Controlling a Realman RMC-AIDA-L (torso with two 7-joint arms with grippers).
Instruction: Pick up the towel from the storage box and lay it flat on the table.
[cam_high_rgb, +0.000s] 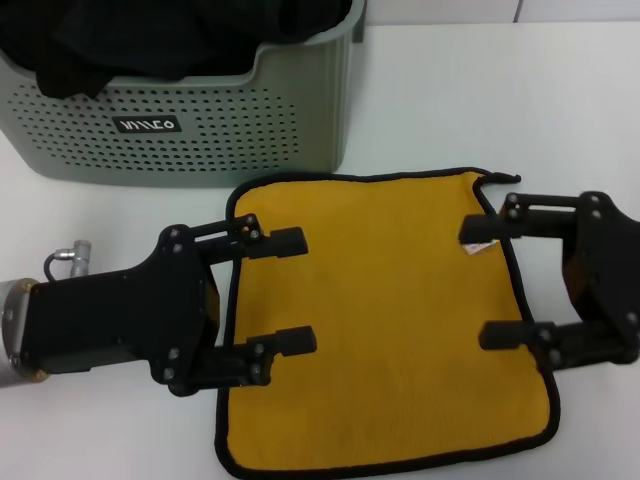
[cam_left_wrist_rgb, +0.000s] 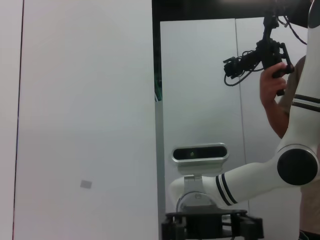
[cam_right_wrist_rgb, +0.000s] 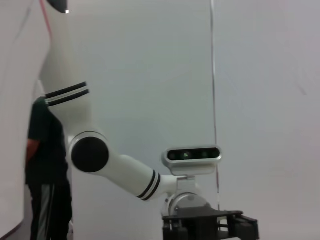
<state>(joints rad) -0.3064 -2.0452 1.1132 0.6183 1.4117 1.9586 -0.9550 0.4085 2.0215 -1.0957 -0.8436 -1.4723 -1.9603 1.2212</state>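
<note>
Both my grippers, left (cam_high_rgb: 295, 292) and right (cam_high_rgb: 485, 280), hang open and empty over the flat towel (cam_high_rgb: 380, 320), flanking its middle.

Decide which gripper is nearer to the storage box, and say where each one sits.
Left. The left gripper hovers open over the towel's left edge, just in front of the storage box. The right gripper, also open, is at the towel's right edge, farther off.

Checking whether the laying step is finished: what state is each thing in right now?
towel: spread flat, yellow face up, on the table
storage box: upright, black fabric inside
left pincer: open, over the towel's edge
right pincer: open, over the opposite edge
</note>
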